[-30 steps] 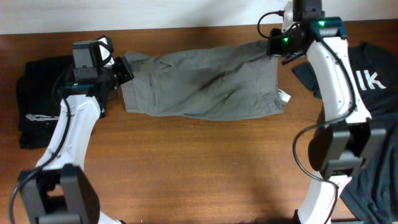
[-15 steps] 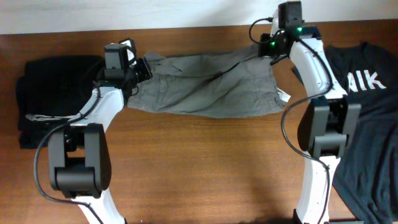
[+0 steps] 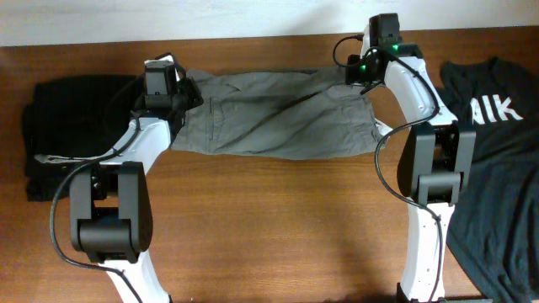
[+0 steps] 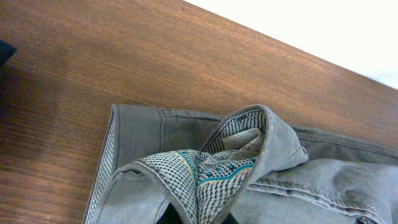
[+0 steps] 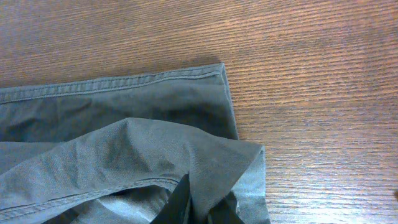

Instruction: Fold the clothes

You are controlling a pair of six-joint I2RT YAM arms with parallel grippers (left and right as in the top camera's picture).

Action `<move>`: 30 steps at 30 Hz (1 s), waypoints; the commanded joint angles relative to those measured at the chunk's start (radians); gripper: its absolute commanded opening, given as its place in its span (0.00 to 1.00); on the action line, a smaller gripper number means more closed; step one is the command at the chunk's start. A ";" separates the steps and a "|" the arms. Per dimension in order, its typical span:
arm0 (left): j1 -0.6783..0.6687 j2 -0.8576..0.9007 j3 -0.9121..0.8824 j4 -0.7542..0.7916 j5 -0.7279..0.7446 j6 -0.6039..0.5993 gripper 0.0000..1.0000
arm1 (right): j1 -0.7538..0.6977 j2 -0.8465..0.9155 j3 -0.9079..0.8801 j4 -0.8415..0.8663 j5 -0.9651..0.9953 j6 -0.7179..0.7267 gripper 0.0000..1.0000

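Overhead view: the shorts (image 3: 269,118) lie spread along the far side of the counter (image 3: 269,227). Their long axis runs left to right, with the waistband at the left end and the leg hems at the right. My left jaws sit on the far left corner and my right jaws on the far right corner, so each arm is nearest its own end and the cloth spans between them. The near edge rests loose on the wood. The fabric is grey-khaki and woven, with diagonal creases across the middle. A black clothing pile (image 3: 72,126) lies off the left end and a dark printed T-shirt (image 3: 497,143) off the right.

Left wrist view: my left jaws are closed, pinching the waistband. The pinch lifts a fold of the shorts (image 4: 280,143) that shows a checked lining with a teal stripe (image 4: 205,177). The rest of the waistband lies flat beyond it.

Right wrist view: my right jaws are closed on a bunched fold of the shorts (image 5: 124,155) by the leg corner. The stitched hem (image 5: 124,82) lies flat just past them.
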 commanded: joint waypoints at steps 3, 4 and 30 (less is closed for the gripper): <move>0.003 0.009 0.021 -0.047 -0.061 -0.011 0.01 | 0.005 0.001 0.018 0.001 0.016 -0.002 0.09; 0.003 0.009 0.021 -0.071 -0.085 -0.042 0.01 | 0.005 0.001 0.018 0.001 0.016 -0.002 0.09; -0.033 -0.042 0.178 -0.223 0.187 0.043 0.01 | -0.001 -0.100 0.163 -0.274 -0.160 -0.035 0.11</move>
